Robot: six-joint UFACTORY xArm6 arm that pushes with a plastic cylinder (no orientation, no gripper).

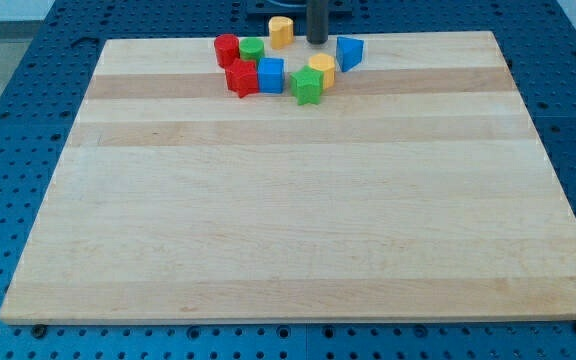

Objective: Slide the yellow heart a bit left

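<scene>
The yellow heart sits at the board's top edge, partly past it, near the middle of the view's top. My tip stands just to the heart's right with a small gap, and just left of a blue triangular block. A second yellow block lies below my tip. The rod comes down from the view's top.
A red cylinder and a green block lie to the heart's lower left. Below them are a red star, a blue cube and a green star. The wooden board lies on a blue perforated table.
</scene>
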